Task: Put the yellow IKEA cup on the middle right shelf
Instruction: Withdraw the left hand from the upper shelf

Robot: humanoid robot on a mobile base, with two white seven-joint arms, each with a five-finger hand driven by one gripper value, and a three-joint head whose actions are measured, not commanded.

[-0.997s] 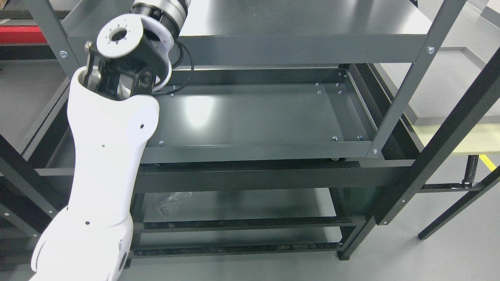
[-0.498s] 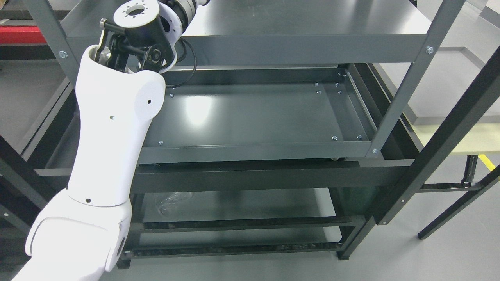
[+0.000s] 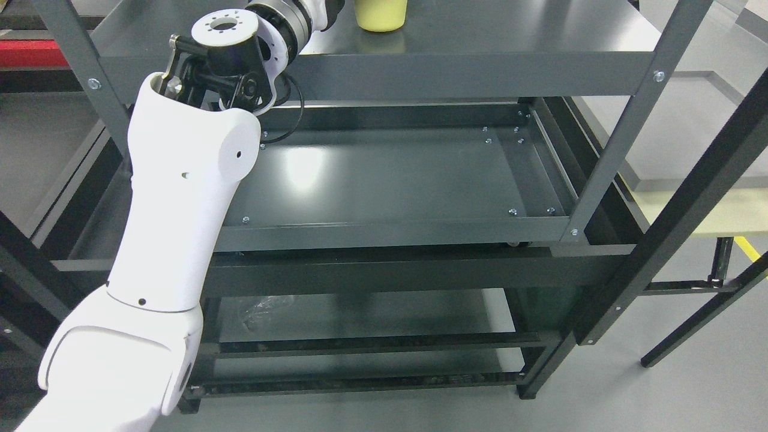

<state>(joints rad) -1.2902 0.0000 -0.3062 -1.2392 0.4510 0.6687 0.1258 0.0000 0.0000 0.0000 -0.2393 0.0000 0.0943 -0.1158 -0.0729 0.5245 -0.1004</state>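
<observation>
The yellow cup (image 3: 381, 15) stands at the very top edge of the head view, on the upper dark grey shelf (image 3: 480, 30) of the metal rack, a little right of the shelf's middle. Only its lower part shows; the rim is cut off by the frame. What is visible is a smooth, pale yellow body that narrows slightly toward a rounded base, with no print or handle in sight. Its base rests flat on the shelf, so its long axis runs upright, with the cut-off end pointing up and out of view. Whether the mouth or the bottom is the end on the shelf cannot be told.

The left arm (image 3: 180, 198) comes in from the lower left, its white shell rising to a black-and-silver wrist joint (image 3: 231, 57) near the shelf's front lip. The forearm goes on up toward the cup, and the left robot hand is cut off by the top edge just left of the cup; whether its fingers are apart, together or around the cup cannot be told.

The shelf below (image 3: 390, 180), a shallow tray with a raised rim, lies under the cup's shelf.
</observation>
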